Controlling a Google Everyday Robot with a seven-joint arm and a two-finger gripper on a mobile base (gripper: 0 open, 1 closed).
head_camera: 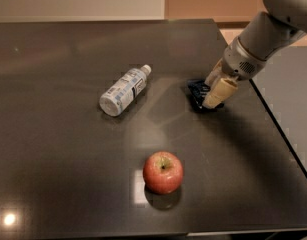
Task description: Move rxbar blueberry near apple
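Navy rxbar blueberry [196, 90] hangs tilted just off the desk by its right edge, well apart from the apple [163, 172] near the front edge. My gripper [210, 95] holds the bar. The carry is not yet done.

Reaching in from the top right.
Slanted down to the left: first a fat pale grey arm [288, 6] in the corner, then a thinner grey wrist [245, 61] with a silver band, and last the tan gripper [212, 98] at the very tip, pointing down and a bit left, low, well right of the middle of the view.
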